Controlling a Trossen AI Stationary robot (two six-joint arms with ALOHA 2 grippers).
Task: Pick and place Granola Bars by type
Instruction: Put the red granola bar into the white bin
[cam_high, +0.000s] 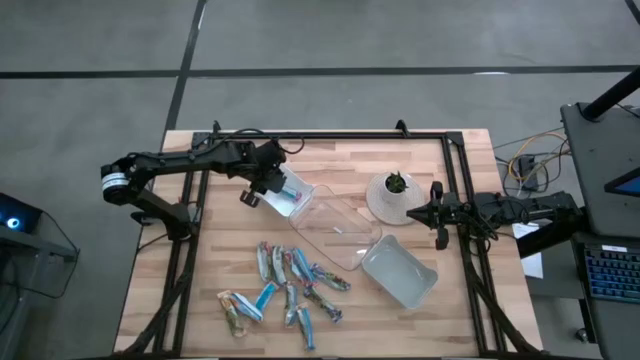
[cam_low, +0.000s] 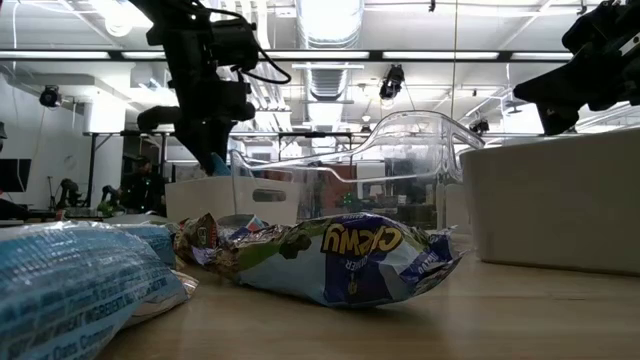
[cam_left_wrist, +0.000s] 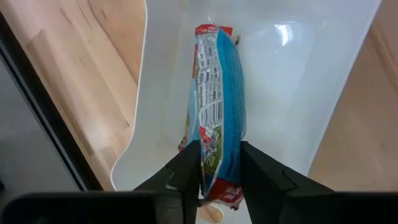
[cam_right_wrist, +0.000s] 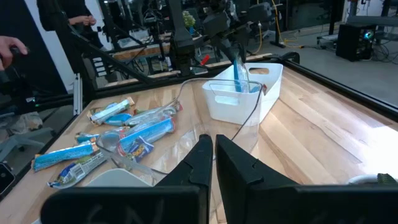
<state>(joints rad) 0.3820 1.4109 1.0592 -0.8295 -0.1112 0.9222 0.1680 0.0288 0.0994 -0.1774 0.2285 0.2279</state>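
Observation:
My left gripper (cam_left_wrist: 221, 177) stands over a white tray (cam_high: 308, 190) at the table's far left, shut on a bright blue granola bar (cam_left_wrist: 217, 93). In the right wrist view that bar (cam_right_wrist: 238, 74) stands upright with its lower end down inside the tray (cam_right_wrist: 249, 102). Several more granola bars (cam_high: 290, 290), in blue and greenish-tan wrappers, lie loose on the wood toward the near edge. My right gripper (cam_right_wrist: 214, 155) waits at the table's right side, shut and empty. My left gripper pinches the blue bar near its upper end (cam_left_wrist: 219, 163) between its two fingers, which lie across the bar's width. The fingers come from above, slanting steeply down. The bar hangs below them into the tray; whether its lower end (cam_left_wrist: 214, 31) touches the floor I cannot tell.
A clear tray (cam_high: 335, 230) lies at the table's middle, and another pale tray (cam_high: 400, 272) right of it toward the near edge. A small potted plant (cam_high: 393, 190) stands by my right gripper. Black frame rails (cam_high: 460, 200) run along the table's sides.

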